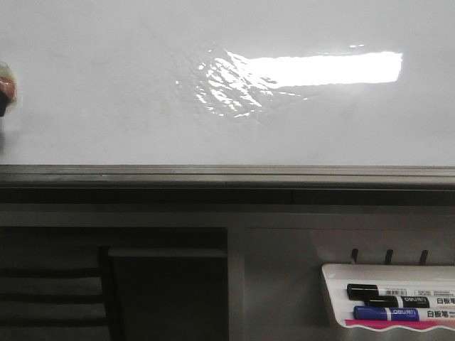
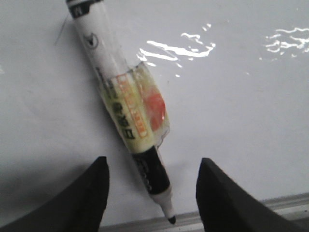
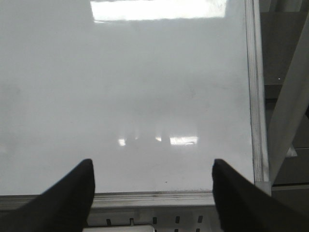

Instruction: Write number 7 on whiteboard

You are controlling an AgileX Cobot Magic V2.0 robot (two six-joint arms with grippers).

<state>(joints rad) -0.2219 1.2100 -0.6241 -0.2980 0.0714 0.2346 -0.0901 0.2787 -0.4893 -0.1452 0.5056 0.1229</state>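
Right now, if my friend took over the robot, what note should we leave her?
Left gripper: open, fingers apart over an uncapped black marker that lies flat on the whiteboard, tip toward the grey edge rail. It isn't gripped.
Right gripper: open, holding nothing, above a bare corner of the board.
Spare black and blue markers sit in the white tray.
Done: nothing yet; no 7 shows on the board.
Left: pick up the marker and write the 7.

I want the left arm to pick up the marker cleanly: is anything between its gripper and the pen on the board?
Nothing visible. The uncapped marker lies alone on the whiteboard, between the open left gripper fingers.
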